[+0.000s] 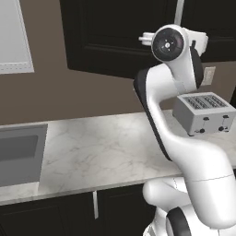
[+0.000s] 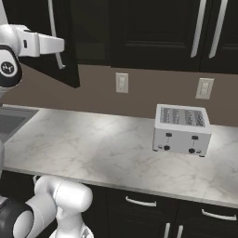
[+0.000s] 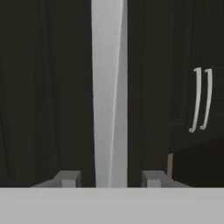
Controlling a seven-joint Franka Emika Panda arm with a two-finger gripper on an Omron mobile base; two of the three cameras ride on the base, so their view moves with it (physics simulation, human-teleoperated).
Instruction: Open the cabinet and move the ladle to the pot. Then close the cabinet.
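Note:
The black upper cabinet (image 2: 65,42) has its wide door swung partway out from the wall, as the left base view also shows (image 1: 110,41). Its long silver bar handle (image 3: 109,87) runs straight up the hand view. My gripper (image 3: 110,178) straddles that handle, and a dark gap shows between the bar and each fingertip (image 3: 68,178), so it is open around the handle. In the right base view the gripper (image 2: 61,46) reaches the handle (image 2: 52,18) at the door's edge. The ladle and the pot are out of view.
A silver toaster (image 2: 181,129) stands on the marble counter (image 2: 93,144) to the right, also in the left base view (image 1: 203,113). A sink (image 1: 18,152) lies at the left. Wall outlets (image 2: 122,82) sit under further upper cabinets with bar handles (image 2: 199,28).

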